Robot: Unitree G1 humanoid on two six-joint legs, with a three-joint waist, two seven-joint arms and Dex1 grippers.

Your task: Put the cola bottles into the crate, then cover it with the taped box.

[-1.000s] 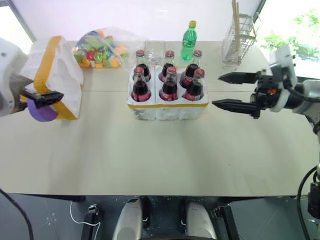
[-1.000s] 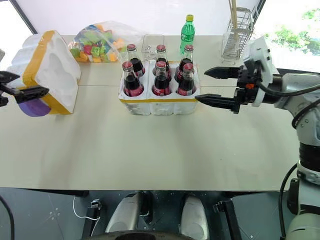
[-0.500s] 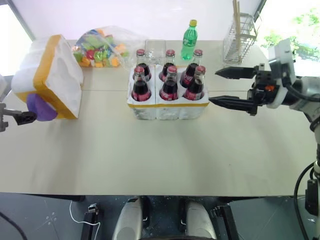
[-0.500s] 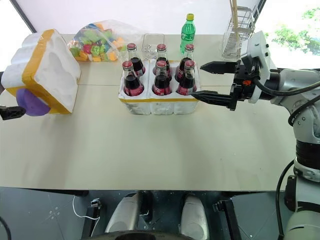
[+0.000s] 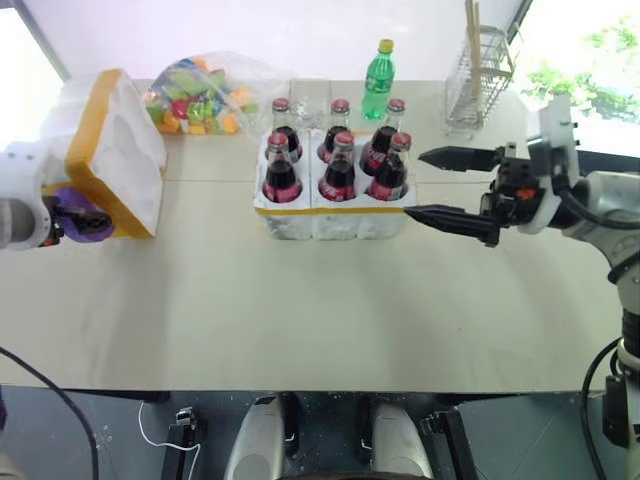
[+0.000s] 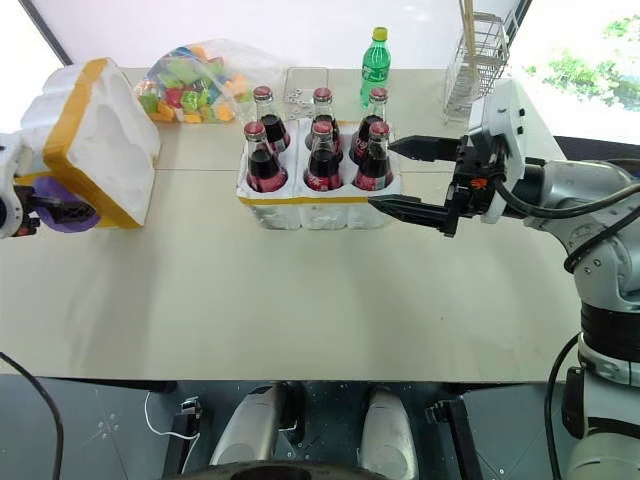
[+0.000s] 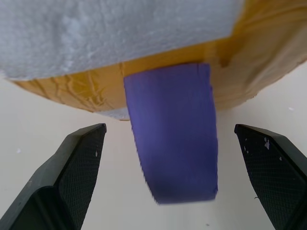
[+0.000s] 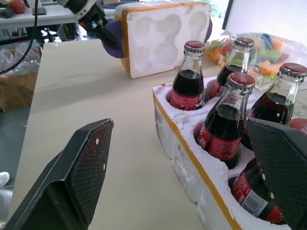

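A wide, pale beige bench (image 5: 300,300) fills the foreground, with dark floor below its near edge and bright windows behind its far side.

At mid-bench stands the crate (image 5: 335,212), its long axis running left to right and its yellow tape band facing the robot. All six cola bottles (image 5: 339,168) stand upright in its wells, necks up, in two rows of three.

The taped box (image 5: 112,150) lies tipped on its side at the left of the bench, well apart from the crate, with its hollowed face turned toward the crate (the right wrist view shows the moulded hollows plainly). A purple disc (image 7: 172,129) sticks out from its near yellow-taped side.

The left pincer (image 7: 172,167) is spread wide, one black finger on either side of that disc and touching neither face of it as far as the wrist view shows; from the head views a black finger shows plainly in front of the disc.

The right pincer (image 6: 410,180) is spread wide too and holds nothing; it points left at the crate's right end, the nearer fingertip just at the crate's corner, though contact cannot be made out.

Behind the crate stand a green bottle (image 5: 378,82), a clear bag of coloured pieces (image 5: 200,95) and a wire rack (image 5: 478,80), whose sticks are cut off by the frame.
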